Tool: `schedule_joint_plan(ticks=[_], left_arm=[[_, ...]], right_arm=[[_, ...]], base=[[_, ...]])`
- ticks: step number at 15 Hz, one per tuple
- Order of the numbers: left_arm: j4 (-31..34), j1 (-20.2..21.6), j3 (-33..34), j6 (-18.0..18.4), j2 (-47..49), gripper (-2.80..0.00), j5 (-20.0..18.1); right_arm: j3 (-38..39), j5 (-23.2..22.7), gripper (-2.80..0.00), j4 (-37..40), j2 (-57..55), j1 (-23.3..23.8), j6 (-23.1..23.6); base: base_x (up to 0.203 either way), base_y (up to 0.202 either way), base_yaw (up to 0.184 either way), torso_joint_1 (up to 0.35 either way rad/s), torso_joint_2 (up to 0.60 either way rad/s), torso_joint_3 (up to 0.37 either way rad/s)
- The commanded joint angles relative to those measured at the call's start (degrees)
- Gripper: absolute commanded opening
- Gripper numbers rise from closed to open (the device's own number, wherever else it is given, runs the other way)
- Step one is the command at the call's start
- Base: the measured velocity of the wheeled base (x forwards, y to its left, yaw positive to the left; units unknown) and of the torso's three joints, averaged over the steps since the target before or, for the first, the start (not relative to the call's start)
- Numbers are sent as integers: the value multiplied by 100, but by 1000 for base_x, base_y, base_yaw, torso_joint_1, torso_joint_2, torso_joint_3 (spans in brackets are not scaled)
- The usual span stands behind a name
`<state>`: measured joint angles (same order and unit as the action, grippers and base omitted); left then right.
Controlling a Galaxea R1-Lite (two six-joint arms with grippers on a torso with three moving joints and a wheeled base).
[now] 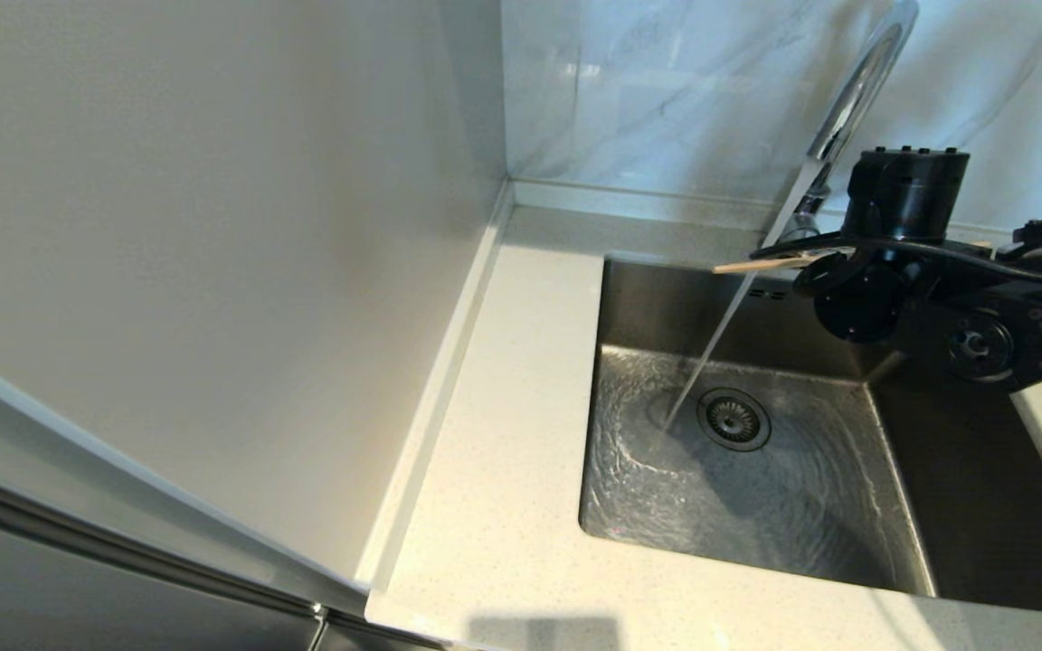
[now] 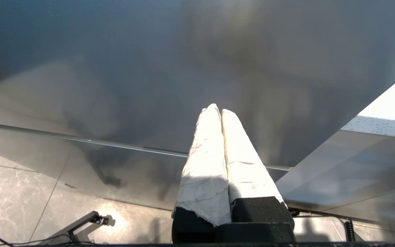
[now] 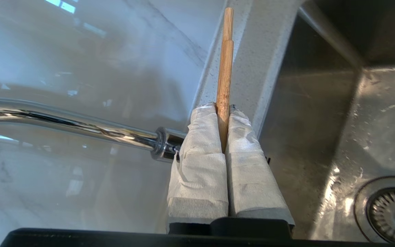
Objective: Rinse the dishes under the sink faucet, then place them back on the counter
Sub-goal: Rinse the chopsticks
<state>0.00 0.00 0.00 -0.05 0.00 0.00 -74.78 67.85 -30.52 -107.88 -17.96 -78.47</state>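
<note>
My right gripper (image 3: 223, 111) pinches the thin light-wood chopsticks (image 3: 225, 75) between its white-wrapped fingers (image 3: 197, 164), over the back of the steel sink basin (image 1: 666, 307) at the right of the head view. Their tips (image 1: 743, 266) poke out near the water stream (image 1: 711, 353) falling from the tall chrome gooseneck faucet (image 1: 856, 99). It looks like two sticks, though I may be misjudging. Water swirls around the round steel drain strainer (image 1: 734, 418). The off-white speckled stone counter (image 1: 503, 434) spans the centre. My left gripper (image 2: 218, 109) hangs closed, holding nothing.

Right gripper (image 3: 223, 111) clamped w/ arm extended; left gripper (image 2: 219, 111) closed, parked.
</note>
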Motion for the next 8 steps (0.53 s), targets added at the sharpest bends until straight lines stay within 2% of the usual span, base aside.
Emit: schedule_joint_plan(ticks=[1, 8], left_arm=[[0, 0, 0, -2, 0, -280, 0], [0, 0, 0, -1, 0, -280, 0]], right_arm=[[-18, 35, -280, -262, -182, 38, 110], [-10, -117, -280, -2101, -505, 308, 1644]], base=[[0, 0, 0, 0, 0, 0], [0, 0, 0, 0, 0, 0]])
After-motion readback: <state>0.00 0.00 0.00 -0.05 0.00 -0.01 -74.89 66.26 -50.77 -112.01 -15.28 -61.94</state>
